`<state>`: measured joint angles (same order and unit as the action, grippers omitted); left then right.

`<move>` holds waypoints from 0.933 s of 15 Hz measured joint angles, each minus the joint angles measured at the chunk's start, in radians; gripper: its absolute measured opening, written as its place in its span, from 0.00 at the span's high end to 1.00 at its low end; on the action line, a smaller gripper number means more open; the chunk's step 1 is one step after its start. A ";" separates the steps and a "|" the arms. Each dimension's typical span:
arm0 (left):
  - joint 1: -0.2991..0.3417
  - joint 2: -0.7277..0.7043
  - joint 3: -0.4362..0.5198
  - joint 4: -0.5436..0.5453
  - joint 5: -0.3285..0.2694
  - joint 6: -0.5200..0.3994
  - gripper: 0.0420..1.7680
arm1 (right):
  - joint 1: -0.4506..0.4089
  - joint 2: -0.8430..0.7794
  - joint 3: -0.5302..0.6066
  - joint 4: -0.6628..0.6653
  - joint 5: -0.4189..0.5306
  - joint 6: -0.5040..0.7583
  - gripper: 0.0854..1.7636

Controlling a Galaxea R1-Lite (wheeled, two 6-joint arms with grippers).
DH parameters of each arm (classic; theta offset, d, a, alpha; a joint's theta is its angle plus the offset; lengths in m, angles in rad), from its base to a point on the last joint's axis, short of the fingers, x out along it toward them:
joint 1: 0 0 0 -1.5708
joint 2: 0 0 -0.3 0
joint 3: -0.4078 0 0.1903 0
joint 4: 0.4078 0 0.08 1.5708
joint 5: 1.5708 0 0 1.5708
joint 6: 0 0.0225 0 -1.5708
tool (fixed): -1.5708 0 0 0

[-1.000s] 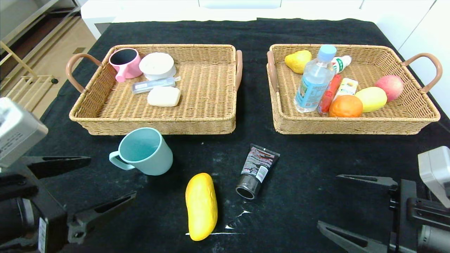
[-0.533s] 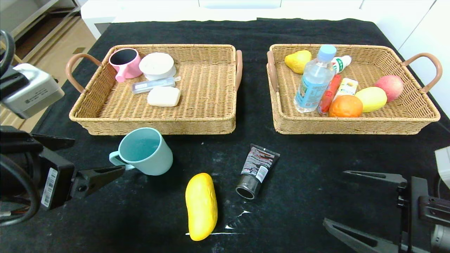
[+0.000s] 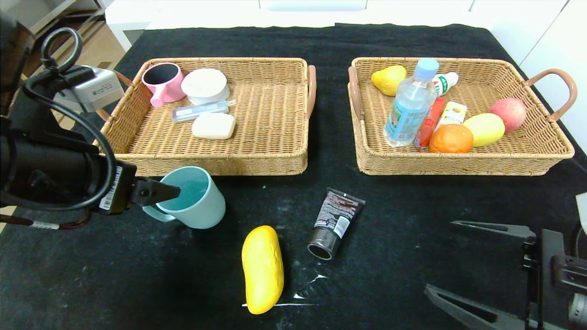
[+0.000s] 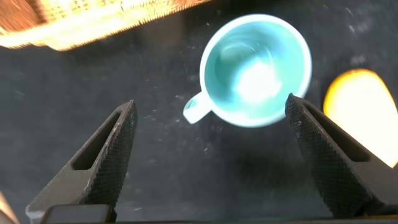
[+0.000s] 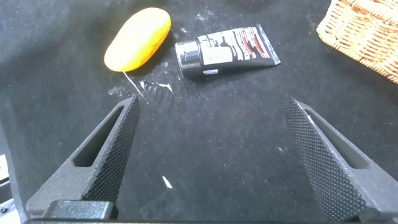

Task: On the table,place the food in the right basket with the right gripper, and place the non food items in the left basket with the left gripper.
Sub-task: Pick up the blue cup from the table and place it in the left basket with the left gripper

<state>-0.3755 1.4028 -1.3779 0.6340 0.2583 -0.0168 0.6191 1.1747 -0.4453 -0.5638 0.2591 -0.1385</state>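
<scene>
Black cloth covers the desk (image 3: 403,201), white scuffs near the mango (image 3: 262,269). My left hand (image 4: 208,134), fingers apart, hangs over the mug (image 3: 192,197), hiding its handle side in head view. Right hand (image 5: 214,146), fingers apart, is cut off low right. Tube (image 3: 335,222) lies in front of the gap between both baskets.

head overview, wrist close-ups, shared mango (image 3: 262,269)
</scene>
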 joint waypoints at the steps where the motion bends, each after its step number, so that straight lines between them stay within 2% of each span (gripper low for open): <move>1: 0.006 0.020 -0.004 -0.002 -0.001 -0.024 0.03 | 0.000 0.000 0.000 0.000 0.000 -0.002 0.03; 8: 0.076 0.093 -0.019 -0.009 -0.083 -0.047 0.03 | -0.001 0.003 0.001 0.000 0.000 -0.003 0.03; 14: 0.121 0.130 -0.009 -0.057 -0.146 -0.049 0.03 | -0.007 0.008 0.002 0.000 -0.001 -0.003 0.03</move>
<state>-0.2549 1.5326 -1.3868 0.5768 0.1123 -0.0653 0.6119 1.1823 -0.4434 -0.5638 0.2579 -0.1417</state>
